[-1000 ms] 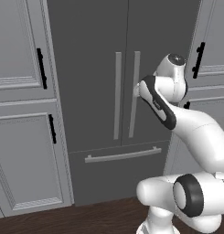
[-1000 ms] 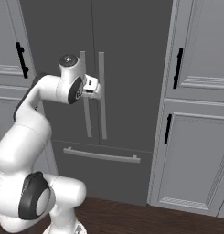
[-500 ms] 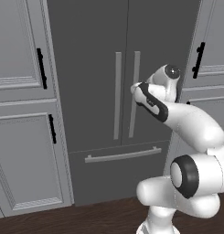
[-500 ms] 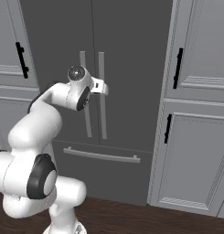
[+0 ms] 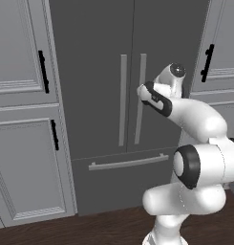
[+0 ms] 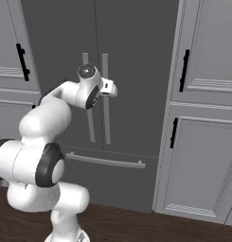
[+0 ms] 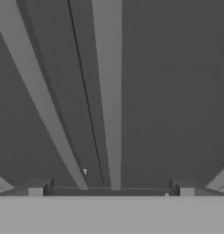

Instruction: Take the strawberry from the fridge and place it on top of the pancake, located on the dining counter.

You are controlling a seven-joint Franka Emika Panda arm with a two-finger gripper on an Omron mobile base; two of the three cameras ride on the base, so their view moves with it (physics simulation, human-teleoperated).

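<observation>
You've got the gripper (image 7: 111, 188) spread wide, holding nothing, a little way in front of the fridge (image 5: 99, 57), whose doors are shut; the right door's handle (image 7: 109, 91) is still ahead of its fingertips.

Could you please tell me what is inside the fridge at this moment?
That cannot be seen: both doors of the fridge are shut, so shelves and contents are covered. The open gripper faces the handles.

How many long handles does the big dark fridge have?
3: the left door handle and the right door handle stand upright side by side at the middle seam, and the drawer handle lies sideways below them.
</observation>
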